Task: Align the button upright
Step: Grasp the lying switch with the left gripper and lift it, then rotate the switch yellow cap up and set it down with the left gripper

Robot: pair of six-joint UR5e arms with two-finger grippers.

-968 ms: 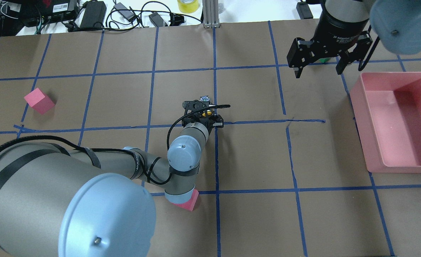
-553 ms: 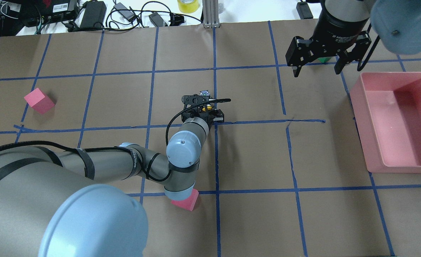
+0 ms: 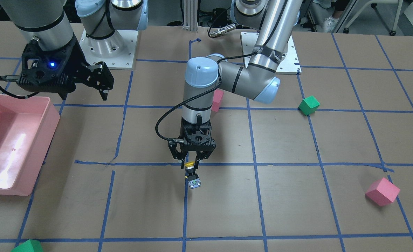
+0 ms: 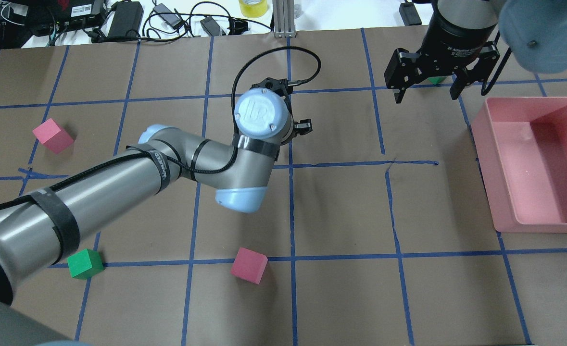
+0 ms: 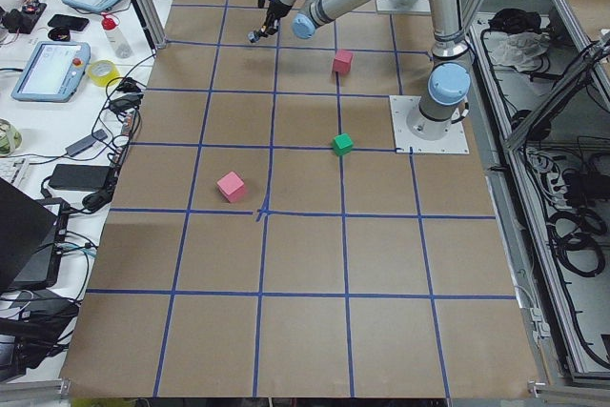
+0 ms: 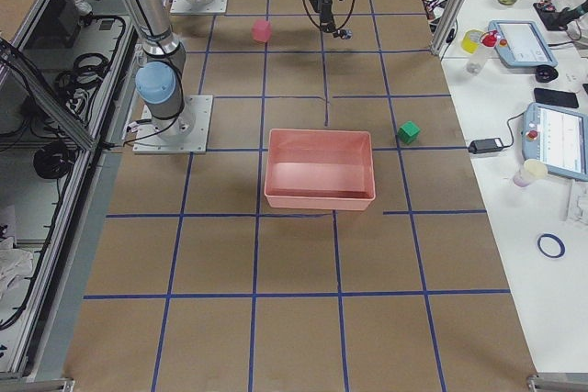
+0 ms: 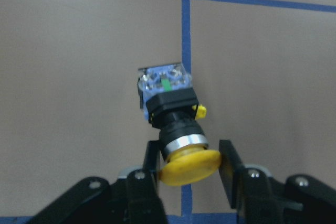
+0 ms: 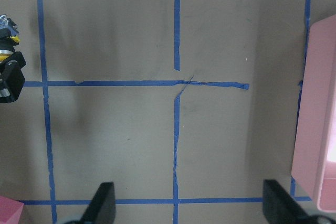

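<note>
At this frame you had the left gripper (image 3: 191, 162) pointing down at a slant near the middle of the table (image 3: 297, 140), clamped on the button (image 7: 170, 114) by its yellow cap, one of the fingers (image 7: 152, 156) on each side of the rim. The button hung below the pads, cap up and contact block down, leaning a bit off vertical, right over the blue tape line (image 7: 185, 24). The block was well clear of the paper. The right gripper (image 4: 427, 91) was parked with its jaws spread and nothing in them, near the pink tray (image 4: 533, 101), well away from the job. On handling, my read: the part is small, light and rigid, so squeeze force wasn't a concern. The cap is smooth and domed, so two flat pads on its rim let the body swing like a pendulum, which fits the lean. The footprint is narrow with the widest bit on top, so it'd tip easily on release. The black barrel under the metal ring looked like the better place to hold.
</note>
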